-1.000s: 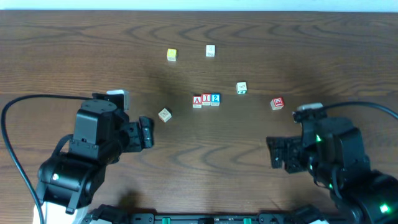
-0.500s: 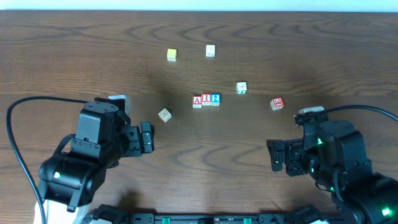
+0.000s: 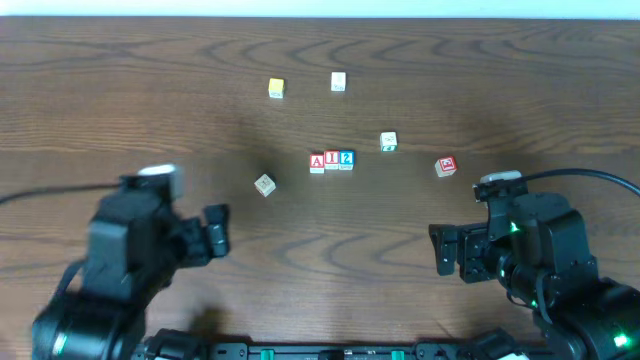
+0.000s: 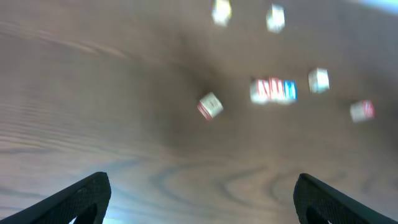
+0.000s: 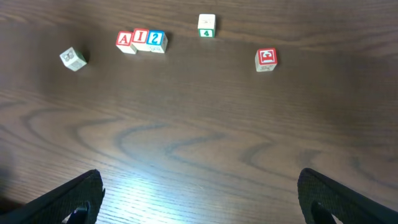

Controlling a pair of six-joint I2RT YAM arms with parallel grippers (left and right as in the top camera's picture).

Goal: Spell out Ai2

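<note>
Three small white cubes stand touching in a row at the table's middle: the A cube [image 3: 317,162], the I cube [image 3: 331,160] and the 2 cube [image 3: 346,159], reading A, I, 2 from left to right. They also show in the right wrist view as the A cube [image 5: 125,42], the I cube [image 5: 141,38] and the 2 cube [image 5: 157,41], and blurred in the left wrist view [image 4: 273,90]. My left gripper [image 3: 216,232] is open and empty, well to the lower left of them. My right gripper [image 3: 444,250] is open and empty, to their lower right.
A red-marked cube [image 3: 445,166] lies right of the row. A cube with a green mark [image 3: 388,142] lies between. A pale cube [image 3: 264,184] lies left of the row. A yellow cube [image 3: 276,88] and a white cube [image 3: 338,81] lie farther back.
My left arm has drawn back toward the lower left, away from the cubes. The right arm has shifted only slightly. The cubes have not moved.
</note>
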